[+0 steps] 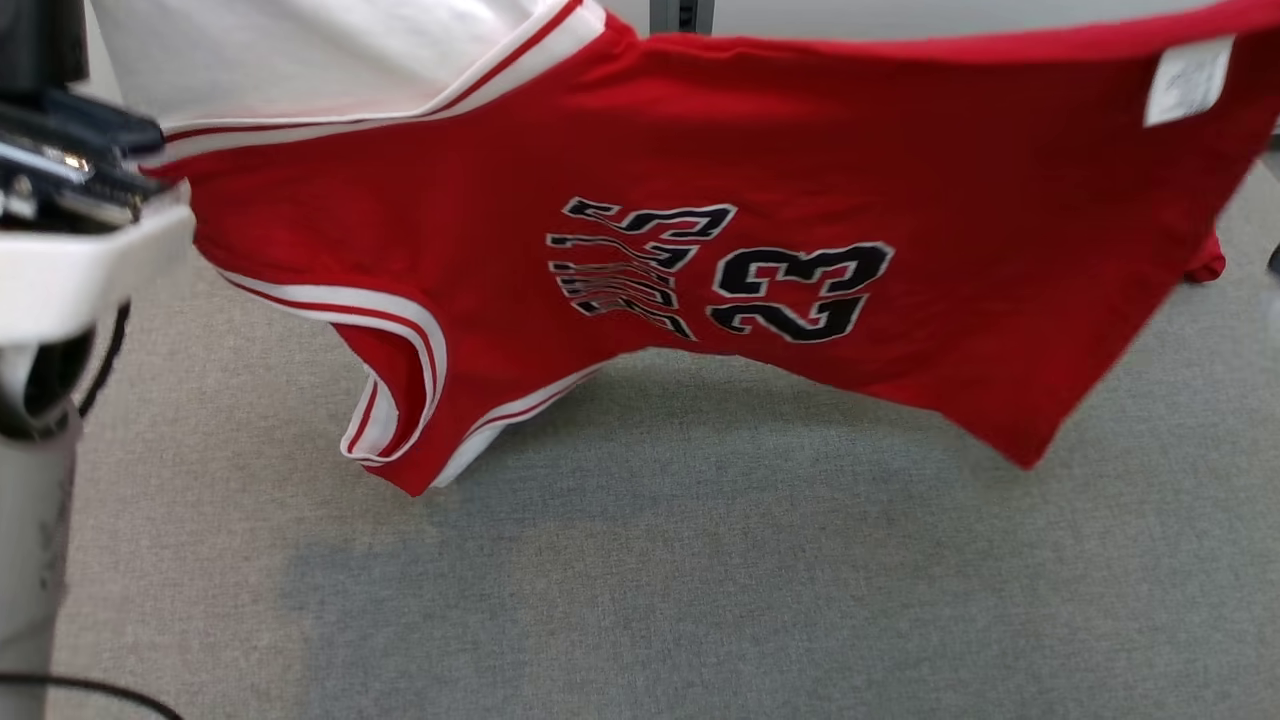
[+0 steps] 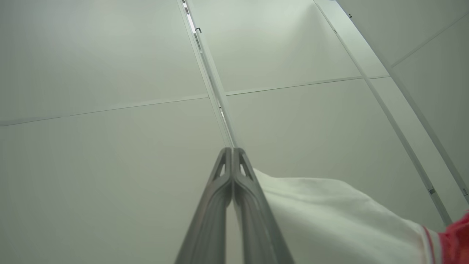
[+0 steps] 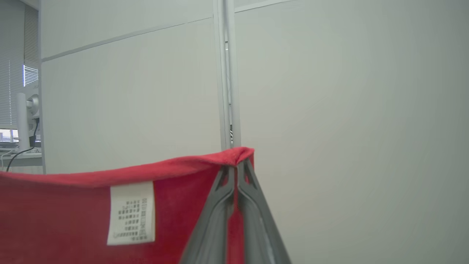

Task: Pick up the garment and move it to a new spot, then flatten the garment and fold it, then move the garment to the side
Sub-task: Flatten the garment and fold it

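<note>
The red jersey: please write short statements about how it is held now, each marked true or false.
The jersey hangs in the air above the grey surface. True.
Its printed number is 32. False: the number is 23.
The right end effector is shut on a red edge. True.
The white label sits on white cloth. False: it sits on red cloth.
The left end effector is wide open. False: it is shut, with white cloth at its fingers.

garment (image 3: 55, 220) label (image 3: 132, 212) txt too small
</note>
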`<state>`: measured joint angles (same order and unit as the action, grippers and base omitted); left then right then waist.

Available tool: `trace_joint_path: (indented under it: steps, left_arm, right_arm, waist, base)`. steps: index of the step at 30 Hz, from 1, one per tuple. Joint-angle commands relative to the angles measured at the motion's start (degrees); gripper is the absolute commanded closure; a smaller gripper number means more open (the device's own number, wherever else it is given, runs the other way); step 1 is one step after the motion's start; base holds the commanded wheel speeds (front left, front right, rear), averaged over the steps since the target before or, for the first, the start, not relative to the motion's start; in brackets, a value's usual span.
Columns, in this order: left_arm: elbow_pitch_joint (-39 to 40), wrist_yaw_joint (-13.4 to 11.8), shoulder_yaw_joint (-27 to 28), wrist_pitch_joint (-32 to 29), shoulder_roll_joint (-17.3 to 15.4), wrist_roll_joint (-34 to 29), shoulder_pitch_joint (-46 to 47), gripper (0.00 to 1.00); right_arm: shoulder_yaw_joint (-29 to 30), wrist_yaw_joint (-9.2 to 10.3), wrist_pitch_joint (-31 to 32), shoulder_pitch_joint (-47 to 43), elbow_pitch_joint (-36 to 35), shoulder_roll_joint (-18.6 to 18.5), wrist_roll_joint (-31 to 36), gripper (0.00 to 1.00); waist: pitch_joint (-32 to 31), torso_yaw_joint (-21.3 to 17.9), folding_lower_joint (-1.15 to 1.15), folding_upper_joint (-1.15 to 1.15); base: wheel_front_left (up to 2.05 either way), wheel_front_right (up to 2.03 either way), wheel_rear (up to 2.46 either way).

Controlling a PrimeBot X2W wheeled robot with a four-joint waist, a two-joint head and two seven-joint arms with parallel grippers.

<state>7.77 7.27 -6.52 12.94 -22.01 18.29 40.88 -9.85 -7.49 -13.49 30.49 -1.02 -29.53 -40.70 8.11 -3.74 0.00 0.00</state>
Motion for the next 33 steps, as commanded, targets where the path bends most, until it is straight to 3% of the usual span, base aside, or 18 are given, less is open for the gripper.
trace_joint_path:
  steps: [1, 5, 10, 16, 19, 23, 27, 33]
  left_arm:
    - [-1.2, 0.2, -0.6, -0.6, -0.7, 1.3, 2.1, 1.00]
    - [-7.3, 0.2, -4.7, -1.7, -3.0, 4.1, 9.3, 1.00]
    - [-19.7, 0.2, -9.4, -0.3, -4.8, 2.8, 21.3, 1.00]
    - [-34.6, -0.1, -11.0, 1.9, -3.9, -2.3, 38.4, 1.00]
    - [-39.2, -1.5, -10.2, 2.2, -3.5, -5.1, 46.7, 1.00]
    - [-38.4, -2.2, -8.6, 2.2, -3.2, -8.9, 54.4, 1.00]
    - [-33.6, -2.5, -6.6, 2.2, -2.5, -11.3, 59.3, 1.00]
    - [-25.1, -1.0, -4.7, 2.2, -0.4, -12.1, 53.3, 1.00]
  right_arm:
    - [0.0, -0.01, 0.9, 2.1, 0.8, -0.5, -0.1, 1.00]
    - [-2.0, -0.01, 4.2, 10.7, 5.4, -0.2, 0.9, 1.00]
    - [-7.5, -0.01, 6.3, 24.4, 14.9, 2.5, 3.7, 1.00]
    - [-12.3, -0.01, 3.1, 43.4, 29.4, 8.1, 6.5, 1.00]
    - [-13.3, 0.00, 0.5, 52.5, 37.0, 10.8, 7.8, 1.00]
    - [-12.1, 0.00, -1.6, 61.9, 44.6, 13.2, 10.4, 1.00]
    - [-8.1, 0.00, -1.8, 66.1, 43.6, 14.1, 14.8, 1.00]
    - [-8.2, -0.01, -1.8, 63.0, 44.3, 14.0, 17.4, 1.00]
  waist:
    - [0.5, 0.0, 0.00, 0.00]
    - [2.8, 0.0, 0.00, 0.00]
    - [7.9, 0.1, 0.00, 0.00]
    - [16.7, -0.2, 0.00, 0.00]
    - [21.2, -0.9, 0.00, 0.00]
    - [26.2, -1.7, 0.00, 0.00]
    - [30.7, -1.5, 0.00, 0.00]
    - [34.9, 0.5, 0.00, 0.00]
  base:
    - [0.00, 0.00, 0.00]
    - [0.00, 0.00, 0.00]
    - [0.00, 0.00, 0.00]
    - [0.00, 0.00, 0.00]
    - [0.00, 0.00, 0.00]
    - [0.00, 0.00, 0.00]
    - [0.00, 0.00, 0.00]
    - [0.00, 0.00, 0.00]
